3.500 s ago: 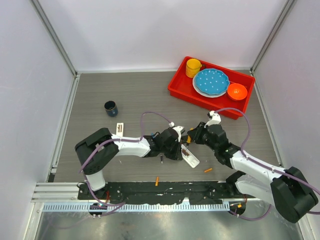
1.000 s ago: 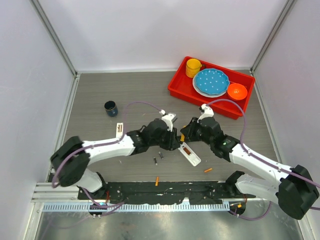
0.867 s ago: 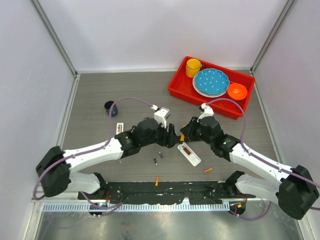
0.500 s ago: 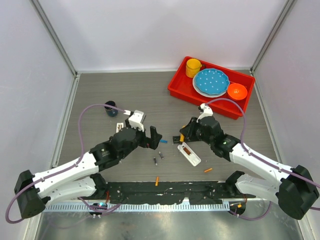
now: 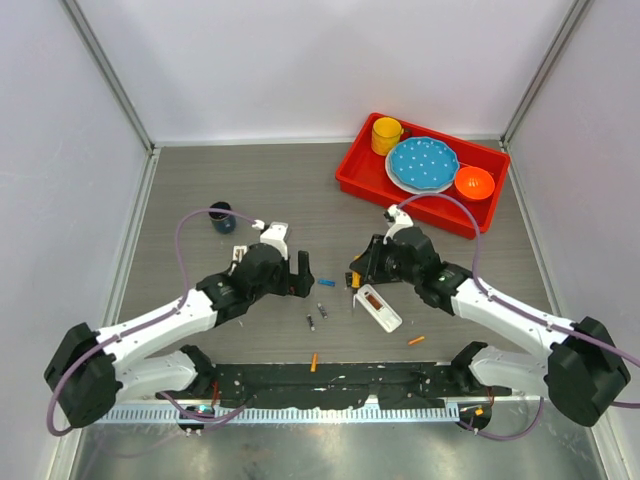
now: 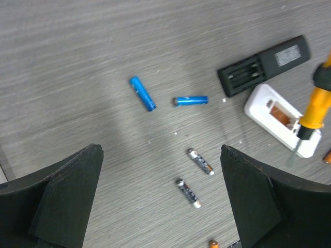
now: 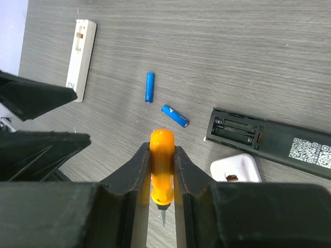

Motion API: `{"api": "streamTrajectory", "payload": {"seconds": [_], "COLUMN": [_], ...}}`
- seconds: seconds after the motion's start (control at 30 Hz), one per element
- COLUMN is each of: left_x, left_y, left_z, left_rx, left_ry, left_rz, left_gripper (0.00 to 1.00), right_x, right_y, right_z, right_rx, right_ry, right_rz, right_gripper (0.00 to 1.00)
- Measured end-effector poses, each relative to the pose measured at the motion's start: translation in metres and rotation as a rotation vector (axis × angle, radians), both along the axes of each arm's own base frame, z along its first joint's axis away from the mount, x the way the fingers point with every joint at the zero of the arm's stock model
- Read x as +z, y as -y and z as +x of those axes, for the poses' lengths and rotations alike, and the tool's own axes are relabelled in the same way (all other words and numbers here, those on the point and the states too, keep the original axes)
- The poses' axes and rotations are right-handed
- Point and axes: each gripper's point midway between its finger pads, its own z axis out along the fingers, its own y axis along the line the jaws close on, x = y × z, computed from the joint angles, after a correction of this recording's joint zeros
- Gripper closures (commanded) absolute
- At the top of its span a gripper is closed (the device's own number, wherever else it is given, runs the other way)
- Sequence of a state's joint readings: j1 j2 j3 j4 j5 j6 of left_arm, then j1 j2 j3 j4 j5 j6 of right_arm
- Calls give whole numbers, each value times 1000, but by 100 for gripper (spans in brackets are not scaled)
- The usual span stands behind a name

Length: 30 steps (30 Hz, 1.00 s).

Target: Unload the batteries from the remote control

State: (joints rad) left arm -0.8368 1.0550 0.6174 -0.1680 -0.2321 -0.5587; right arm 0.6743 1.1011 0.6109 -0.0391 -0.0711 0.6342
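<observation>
Blue batteries: two short, bright blue sticks, lying flat on the table at an angle to each other, near but not touching.
Dark cells: two, dark with pale ends, flat on the table, just apart.
Orange cells: lie loose on the table, outside the white remote.
Black remote: back cover off, bay showing only ribs and springs.
Left gripper: spread wide, nothing between its fingers, above the table. In its wrist view the dark cells show in the gap, and the blue batteries lie just beyond the fingertips.
Right gripper: closed tight on the orange handle of a screwdriver, metal tip pointing down at the table. The blue batteries lie just ahead of its fingertips. The black remote is to its right and the white remote's corner is beside the tip.
Room: bare wood grain surrounds the blue batteries. A white strip lies farther off to the left of them.
Edges: the red tray stands well beyond the right gripper. A dark mug stands beyond the left one. Grey walls close three sides.
</observation>
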Motion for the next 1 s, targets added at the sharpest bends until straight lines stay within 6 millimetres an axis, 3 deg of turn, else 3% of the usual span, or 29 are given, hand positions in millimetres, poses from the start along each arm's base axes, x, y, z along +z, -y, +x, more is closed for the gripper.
{"api": "streamTrajectory", "payload": {"seconds": [0.13,0.27,0.5,0.77,1.0], "left_x": [-23,-19,-20,2,14], "left_y": [-8,-14,-49,-82,-85], "left_z": [2,9,17,28,31], "left_rx": [24,52,151,234,226], "left_ry": [-123,-173,-249,-225,-192], "left_rz": [-8,-115,-326,-503,-543], "left_gripper": [0,0,0,0,0], "right_x": [-9,-16,-24,-36,-41], "right_y": [-6,-9,-16,-23,-24], "right_z": [-4,-7,-11,-17,-18], "right_rx": [36,58,96,135,142], "right_ry": [-37,-63,-94,-135,-148], "right_rz": [-7,-10,-4,-10,-13], "right_gripper": [99,99,99,99,98]}}
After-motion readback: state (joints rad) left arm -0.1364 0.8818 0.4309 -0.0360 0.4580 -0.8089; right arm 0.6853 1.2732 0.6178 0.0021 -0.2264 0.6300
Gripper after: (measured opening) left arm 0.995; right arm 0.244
